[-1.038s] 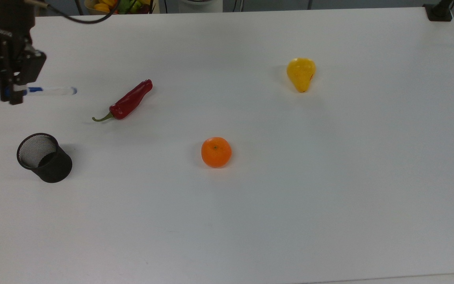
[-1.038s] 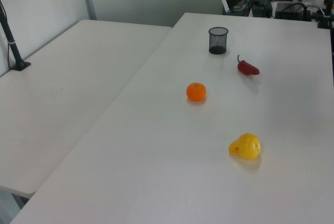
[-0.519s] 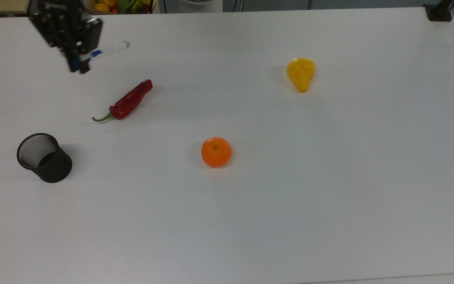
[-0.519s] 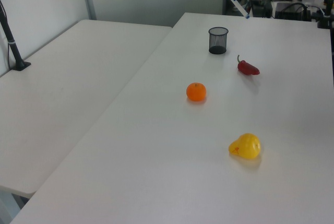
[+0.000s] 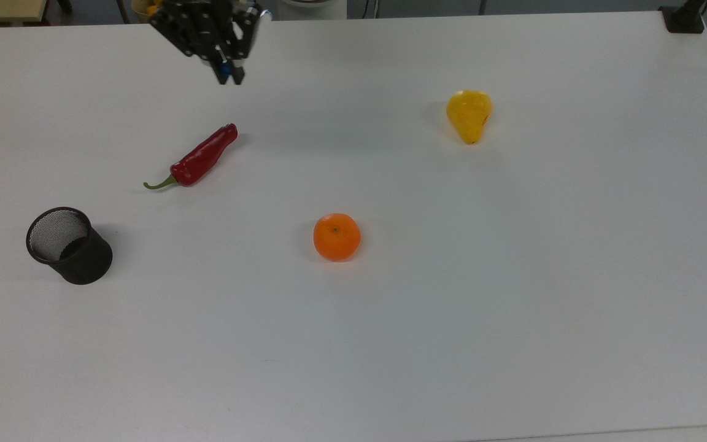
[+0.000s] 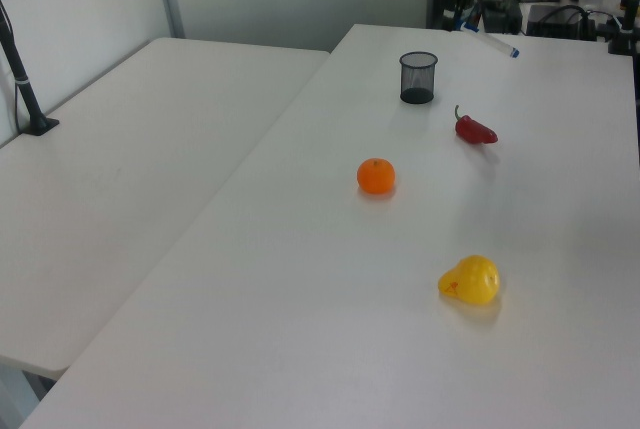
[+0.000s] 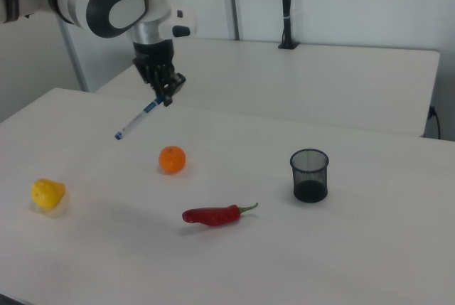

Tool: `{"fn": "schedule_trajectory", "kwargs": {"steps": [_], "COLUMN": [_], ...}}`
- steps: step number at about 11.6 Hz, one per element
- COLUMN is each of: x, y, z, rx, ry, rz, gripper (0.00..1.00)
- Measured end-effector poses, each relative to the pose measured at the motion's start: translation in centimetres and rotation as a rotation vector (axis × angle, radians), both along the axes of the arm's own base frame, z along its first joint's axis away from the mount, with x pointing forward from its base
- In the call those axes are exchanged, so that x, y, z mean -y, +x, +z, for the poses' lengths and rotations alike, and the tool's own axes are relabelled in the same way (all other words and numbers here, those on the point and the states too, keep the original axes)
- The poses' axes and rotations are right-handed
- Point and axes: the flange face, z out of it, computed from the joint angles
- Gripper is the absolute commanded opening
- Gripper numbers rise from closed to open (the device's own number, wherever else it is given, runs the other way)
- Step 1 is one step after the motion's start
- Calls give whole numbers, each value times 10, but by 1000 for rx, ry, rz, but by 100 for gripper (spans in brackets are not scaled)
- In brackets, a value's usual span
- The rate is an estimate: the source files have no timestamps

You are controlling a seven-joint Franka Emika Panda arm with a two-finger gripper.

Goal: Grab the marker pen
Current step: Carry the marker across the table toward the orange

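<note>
Marker pen (image 7: pixel 139 119) hangs pinched in your closed fingers (image 7: pixel 166 96) above the counter (image 7: pixel 298 248), its long axis slanting toward eight o'clock in the right view.

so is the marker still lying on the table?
No: in the right view the tool holds the marker pen in the air above the table.

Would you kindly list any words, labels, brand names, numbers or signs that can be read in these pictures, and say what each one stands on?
None can be read.
Slim white marker pen with blue cap, held in the black two-finger gripper: a small blue label, too small to read.
Black mesh cup, red chilli, orange mandarin, yellow pear and white table: no writing to be seen.
</note>
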Motion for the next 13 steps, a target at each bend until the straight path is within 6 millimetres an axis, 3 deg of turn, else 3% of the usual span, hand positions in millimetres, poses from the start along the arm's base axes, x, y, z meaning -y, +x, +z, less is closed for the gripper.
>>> {"fn": "schedule_trajectory", "kwargs": {"steps": [6,13], "x": [-81,-117], "y": [-10,-8], "z": [-49,-105], "rx": [-116,-91], "ry": [-41,-112], "rz": [158,224], "gripper": [3,3]}}
